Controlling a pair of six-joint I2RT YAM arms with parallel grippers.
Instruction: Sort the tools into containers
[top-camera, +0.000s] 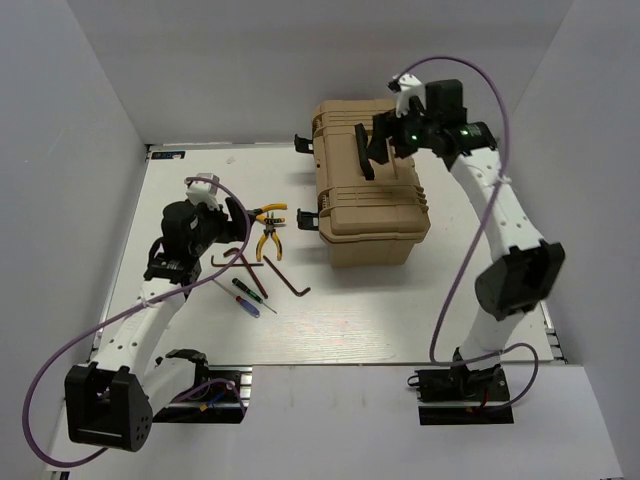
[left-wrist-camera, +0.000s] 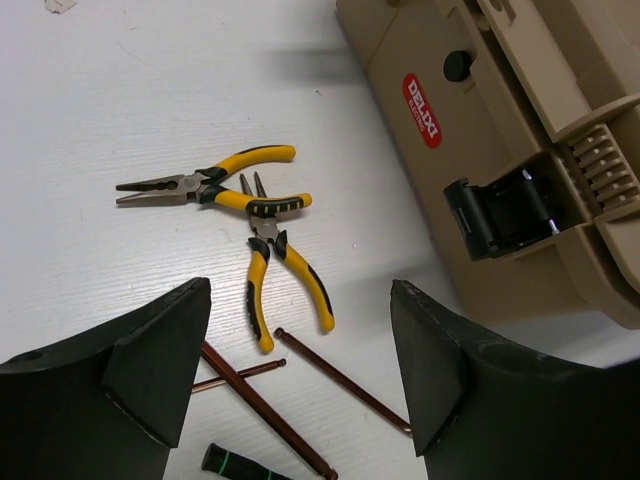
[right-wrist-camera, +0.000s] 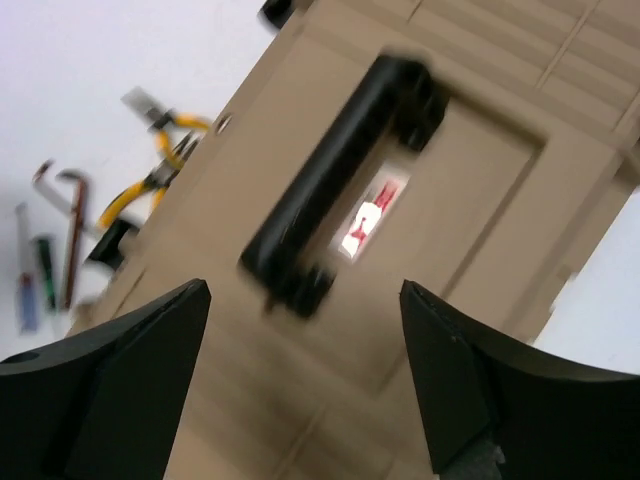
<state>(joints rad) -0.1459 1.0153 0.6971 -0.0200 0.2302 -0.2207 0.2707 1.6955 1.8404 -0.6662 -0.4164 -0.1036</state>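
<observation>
Worktop (top-camera: 400, 320): white, flat, carrying everything noted below.

Tan ribbed plastic toolbox (top-camera: 385, 225): the landmark. Its lid is down. None of the hand tools is in it; all of them lie on the worktop to its left.

Right tool (right-wrist-camera: 305, 370): directly above the toolbox lid, over the black top handle (right-wrist-camera: 335, 185). Fingers are spread wide with nothing between them. The wrist view is blurred, so I cannot tell whether it touches the lid.

Left tool (left-wrist-camera: 300, 350): left of the toolbox, well apart from it, above the hex keys. Fingers are spread and hold nothing.

Two yellow-and-black-handled pliers: just left of the toolbox's left side.
- First pair (left-wrist-camera: 215, 185): lies crosswise, nose pointing away from the toolbox.
- Second pair (left-wrist-camera: 280, 270): lies just beside the first, and its nose reaches the first pair's lower handle.

Dark brown L-shaped hex keys: further from the toolbox than the pliers, toward its near-left corner.
- One long key (left-wrist-camera: 340, 375) lies nearest the toolbox.
- A second (left-wrist-camera: 265, 410) and a third (left-wrist-camera: 235, 375) cross each other just beside it.

Thin screwdrivers: furthest from the toolbox, beyond the hex keys.
- One has a black-and-green handle (top-camera: 243, 287).
- One has a blue handle (top-camera: 250, 307).
- They lie side by side on the worktop.

Black side latch (left-wrist-camera: 500, 210): on the toolbox's left face, near the pliers.
</observation>
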